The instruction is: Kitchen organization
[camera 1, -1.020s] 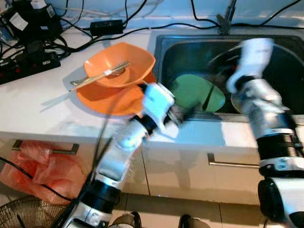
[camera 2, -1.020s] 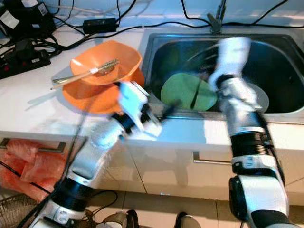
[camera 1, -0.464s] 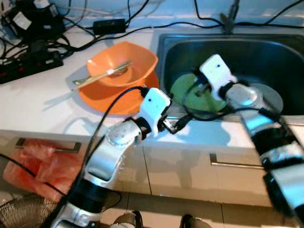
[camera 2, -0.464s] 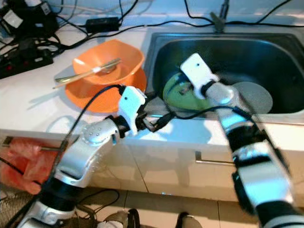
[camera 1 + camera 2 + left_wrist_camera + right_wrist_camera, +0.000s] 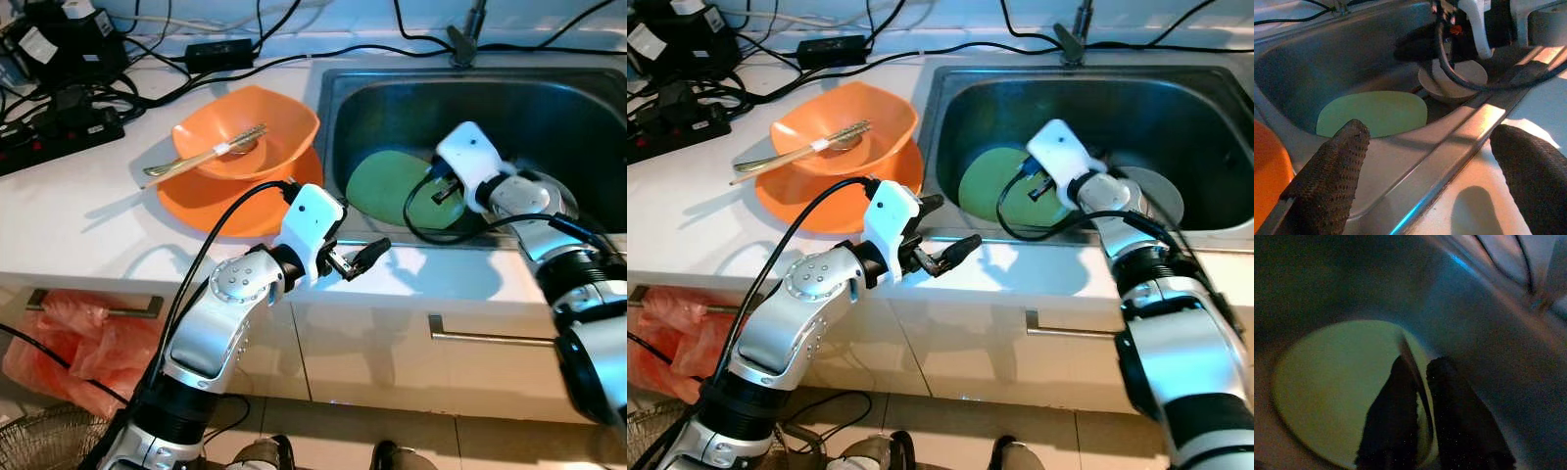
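Centre frame, inside the steel sink [image 5: 549, 108], right gripper [image 5: 1420, 396] pinches a thin utensil on a matte green plate [image 5: 392, 191]; left gripper [image 5: 364, 255] spread wide.

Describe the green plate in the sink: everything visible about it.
The green plate is a flat, pale-green round piece, plastic by its look, lying at the left end of the steel sink basin, beside a grey dish. It holds a thin utensil. The right tool reaches down to it, its black fingers closed around the utensil. The left tool hovers open over the counter edge, apart from it.
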Robot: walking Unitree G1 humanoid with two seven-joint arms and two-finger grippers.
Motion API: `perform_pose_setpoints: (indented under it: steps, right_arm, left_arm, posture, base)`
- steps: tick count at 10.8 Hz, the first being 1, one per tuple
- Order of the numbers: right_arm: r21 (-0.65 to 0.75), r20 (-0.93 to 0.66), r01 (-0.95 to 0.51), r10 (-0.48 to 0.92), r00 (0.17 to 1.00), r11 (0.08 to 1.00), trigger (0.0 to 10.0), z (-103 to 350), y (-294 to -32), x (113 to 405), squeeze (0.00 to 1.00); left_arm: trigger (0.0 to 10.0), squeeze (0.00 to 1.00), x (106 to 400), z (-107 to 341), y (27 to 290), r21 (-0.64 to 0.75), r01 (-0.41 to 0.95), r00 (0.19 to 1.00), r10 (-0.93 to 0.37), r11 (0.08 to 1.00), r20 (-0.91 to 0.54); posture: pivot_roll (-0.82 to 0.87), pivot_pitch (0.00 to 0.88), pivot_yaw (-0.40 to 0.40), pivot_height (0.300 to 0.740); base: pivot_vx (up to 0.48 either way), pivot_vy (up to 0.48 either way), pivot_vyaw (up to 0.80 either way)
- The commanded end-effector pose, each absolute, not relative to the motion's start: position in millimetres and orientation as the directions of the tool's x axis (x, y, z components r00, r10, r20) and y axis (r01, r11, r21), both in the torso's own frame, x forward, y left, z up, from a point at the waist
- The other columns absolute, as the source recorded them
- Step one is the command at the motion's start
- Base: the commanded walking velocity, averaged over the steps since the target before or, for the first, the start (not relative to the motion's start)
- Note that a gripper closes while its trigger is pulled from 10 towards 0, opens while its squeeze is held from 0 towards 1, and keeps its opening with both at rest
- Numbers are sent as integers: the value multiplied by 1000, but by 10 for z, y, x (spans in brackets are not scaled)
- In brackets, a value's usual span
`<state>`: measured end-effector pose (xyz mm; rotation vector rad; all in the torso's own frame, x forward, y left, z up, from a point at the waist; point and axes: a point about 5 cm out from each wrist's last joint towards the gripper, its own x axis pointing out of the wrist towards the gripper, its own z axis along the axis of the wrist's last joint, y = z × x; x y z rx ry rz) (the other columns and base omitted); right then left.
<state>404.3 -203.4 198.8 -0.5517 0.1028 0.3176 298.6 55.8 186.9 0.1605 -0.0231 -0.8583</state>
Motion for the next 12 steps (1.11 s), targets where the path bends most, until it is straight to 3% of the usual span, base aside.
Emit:
perform_pose_setpoints:
  steps: [1, 5, 8, 12]
  right_arm:
    - [-410, -177, -331, 282, 943, 850, 10000, 2022, -2008, 4065, 1000]
    - [-260, -176, -377, 341, 924, 889, 10000, 2054, -1956, 4083, 1000]
    - [-179, -98, -441, 430, 897, 880, 10000, 2241, -1858, 4105, 1000]
    - [59, 202, -567, 546, 813, 822, 10000, 2717, -1663, 4012, 1000]
  left_arm:
    - [10000, 0, 3010, 1908, 582, 151, 739, 667, -744, 656, -33]
    - [10000, 0, 3023, 1906, 577, 154, 739, 668, -743, 656, -41]
    - [10000, 0, 3081, 2030, 645, 171, 675, 723, -689, 718, 40]
    - [10000, 0, 3229, 2416, 1093, 250, 318, 859, -390, 914, 332]
  posture:
    - [74, 157, 102, 740]
    - [64, 156, 100, 740]
    - [61, 151, 99, 740]
    - [49, 142, 98, 740]
  base:
    - [0, 0, 0]
    - [0, 0, 0]
    - [0, 0, 0]
    - [0, 0, 0]
